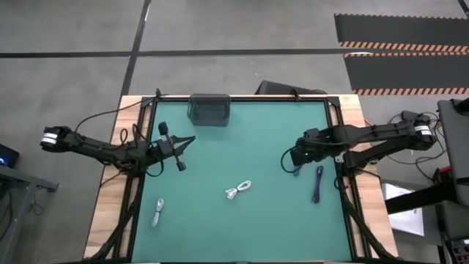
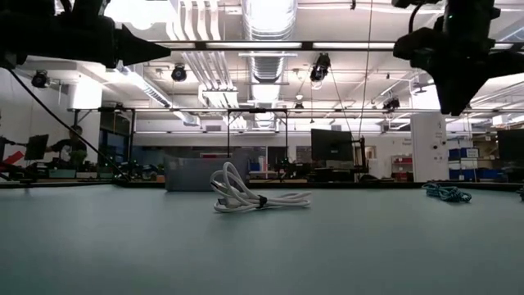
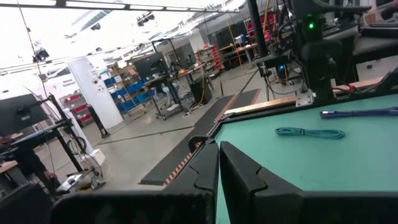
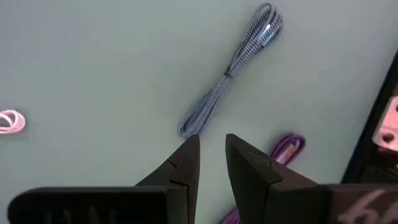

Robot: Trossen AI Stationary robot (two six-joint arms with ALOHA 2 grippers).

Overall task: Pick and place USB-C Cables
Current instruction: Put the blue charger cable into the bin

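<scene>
From the low camera I see the white cable (image 2: 255,197) nearest, mid-table, long axis lying crosswise. My right gripper (image 4: 210,158) hangs slightly parted above the grey-blue cable (image 4: 230,78), beside the purple cable (image 4: 287,147), partly cut off. My left gripper (image 3: 217,165) hovers closed, empty.

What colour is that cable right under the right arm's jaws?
The braided cable is blue-grey with a pale woven fleck, clearest in the right wrist view.

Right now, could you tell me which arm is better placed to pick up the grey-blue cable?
Right. The right tool hangs above the grey-blue cable, slightly open; the left tool is across the table.
</scene>
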